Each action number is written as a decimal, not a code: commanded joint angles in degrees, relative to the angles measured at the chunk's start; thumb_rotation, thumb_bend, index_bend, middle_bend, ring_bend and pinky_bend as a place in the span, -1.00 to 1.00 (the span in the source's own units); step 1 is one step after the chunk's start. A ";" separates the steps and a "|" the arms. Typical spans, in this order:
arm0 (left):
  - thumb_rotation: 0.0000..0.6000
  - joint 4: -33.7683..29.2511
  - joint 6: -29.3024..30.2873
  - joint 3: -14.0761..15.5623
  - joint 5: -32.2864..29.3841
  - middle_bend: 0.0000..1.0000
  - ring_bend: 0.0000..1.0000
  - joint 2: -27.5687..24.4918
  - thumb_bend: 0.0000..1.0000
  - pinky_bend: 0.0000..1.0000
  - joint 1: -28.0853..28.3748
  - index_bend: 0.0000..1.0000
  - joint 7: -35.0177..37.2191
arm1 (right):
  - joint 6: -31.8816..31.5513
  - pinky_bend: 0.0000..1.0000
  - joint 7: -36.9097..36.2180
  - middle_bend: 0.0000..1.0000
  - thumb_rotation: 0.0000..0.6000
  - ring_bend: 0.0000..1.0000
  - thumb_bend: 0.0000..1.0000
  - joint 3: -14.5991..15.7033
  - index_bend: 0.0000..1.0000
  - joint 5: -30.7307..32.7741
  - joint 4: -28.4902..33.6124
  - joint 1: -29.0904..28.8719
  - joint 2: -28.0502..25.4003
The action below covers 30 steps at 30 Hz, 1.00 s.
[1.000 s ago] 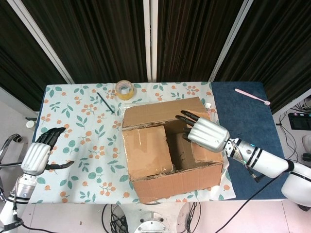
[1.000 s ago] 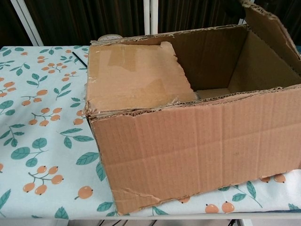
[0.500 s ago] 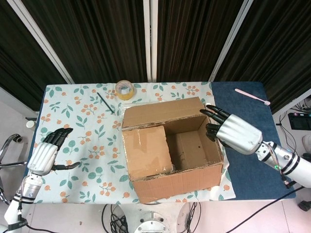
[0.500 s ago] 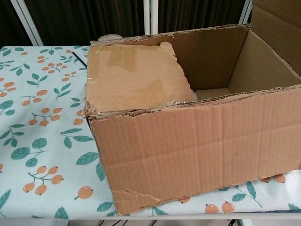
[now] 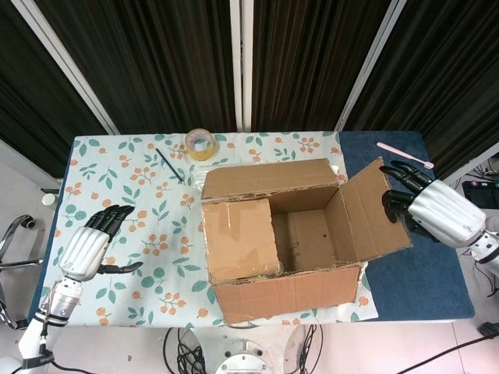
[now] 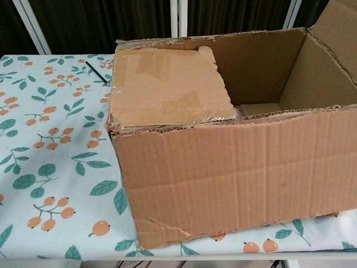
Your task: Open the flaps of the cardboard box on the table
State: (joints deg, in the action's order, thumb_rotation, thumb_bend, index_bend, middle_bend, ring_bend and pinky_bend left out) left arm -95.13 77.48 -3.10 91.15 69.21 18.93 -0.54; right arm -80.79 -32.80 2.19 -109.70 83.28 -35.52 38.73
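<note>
Box: brown corrugated cardboard box [image 5: 281, 245] sits mid-table on the leaf-and-berry patterned tablecloth [image 5: 132, 187].
Right flap: brown right-side flap [image 5: 370, 214] swung out toward 3 o'clock, tilted up; its outer edge meets the right hand's dark fingertips.
Left flap: tape-marked left flap [image 5: 240, 238] lies flat over the box's left half.
Right hand: silver right hand [image 5: 433, 206] at 3 o'clock, fingers apart, gripping nothing.
Left hand: silver left hand [image 5: 90, 249] at 8 o'clock above the cloth, fingers spread, empty.
Head view only: both hands, yellow tape roll [image 5: 200, 143] at 12 o'clock, pink stick [image 5: 404, 154] on the blue mat [image 5: 413, 269].
Chest view only: box's creased front wall [image 6: 240, 176]; no hands.
</note>
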 commanded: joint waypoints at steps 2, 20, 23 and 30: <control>0.21 -0.39 -0.30 0.02 -0.29 -0.76 -0.81 0.10 -1.00 -0.60 0.13 -0.82 -0.52 | -2.30 -1.00 -2.61 -0.24 1.00 -1.00 1.00 0.01 0.32 1.06 -2.77 2.16 0.56; 0.22 -0.01 1.06 0.05 -0.35 -0.76 -0.81 -0.42 -1.00 -0.60 -0.47 -0.82 0.47 | 0.26 -1.00 1.37 -0.72 1.00 -1.00 0.91 -1.05 -0.92 2.25 -0.09 3.35 3.72; 0.20 0.52 1.60 0.07 -0.23 -0.76 -0.81 -0.37 -1.00 -0.60 -0.72 -0.82 1.03 | 1.07 -1.00 6.31 -0.91 1.00 -1.00 0.66 -2.20 -1.00 1.92 3.40 2.62 4.63; 0.20 1.89 2.67 0.27 0.13 -0.76 -0.81 -0.19 -1.00 -0.60 -1.28 -0.82 2.80 | 8.33 -1.00 22.11 -1.00 1.00 -1.00 -0.41 -5.60 -1.00 2.06 11.25 -1.48 9.59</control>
State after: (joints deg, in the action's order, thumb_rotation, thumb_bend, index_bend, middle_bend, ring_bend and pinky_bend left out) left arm -93.40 80.00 -2.87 91.21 68.97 17.75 2.09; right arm -76.56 -17.48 -1.49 -107.67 90.79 -34.62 45.45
